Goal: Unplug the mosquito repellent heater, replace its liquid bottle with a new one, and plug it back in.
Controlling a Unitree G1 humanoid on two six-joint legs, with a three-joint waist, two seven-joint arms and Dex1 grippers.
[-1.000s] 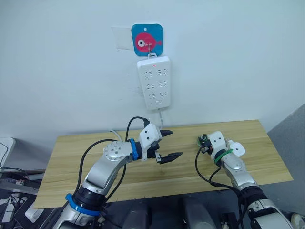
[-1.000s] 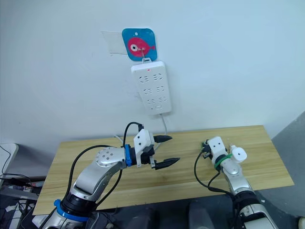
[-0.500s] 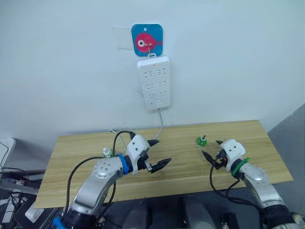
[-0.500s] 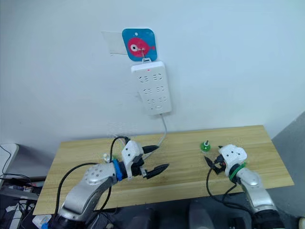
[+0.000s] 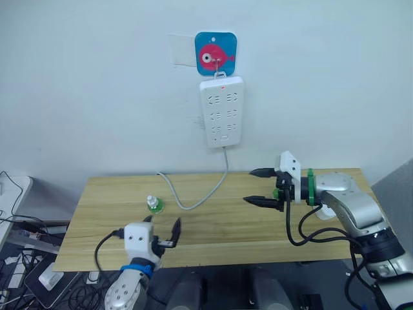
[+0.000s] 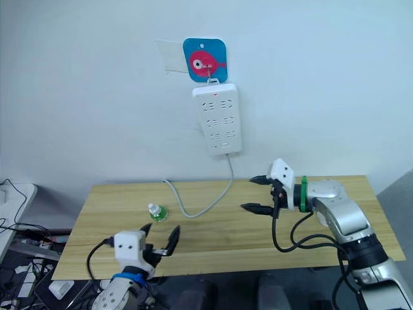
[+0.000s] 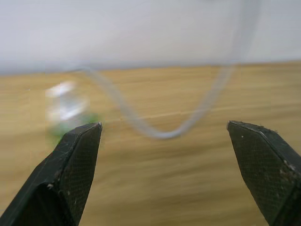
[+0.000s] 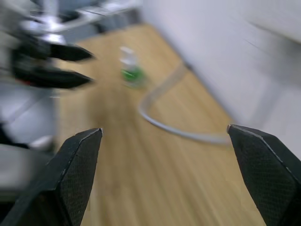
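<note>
Hanging on the wall at upper centre of the head views, a white power strip (image 5: 222, 111) sits under a blue fish hook plate (image 5: 215, 50); its grey cable (image 5: 200, 197) drops down and loops across the wooden table (image 5: 213, 226). Left gripper (image 5: 161, 228) is low at the bottom left of the frame, near the table's front edge, fingers spread apart, holding nothing. Right gripper (image 5: 261, 187) is at centre right, above the table, pointing toward frame left, also spread wide and empty. A small green bottle (image 5: 153, 204) with a white cap stands upright on the table at left of centre, near the cable loop and apart from both grippers. Something green (image 5: 276, 193) peeks out behind the right gripper's wrist block; can't tell what it is. Heater can't be made out; a white rounded shape (image 5: 328, 211) sits behind the right forearm, identity unclear. Left wrist view shows the bottle (image 7: 66, 110) blurred just above one open finger (image 7: 75, 160), with the cable (image 7: 188, 117) curving between the fingers. Right wrist view shows the bottle (image 8: 130, 67), the cable (image 8: 174, 127) and the left gripper (image 8: 61, 66) beyond.
</note>
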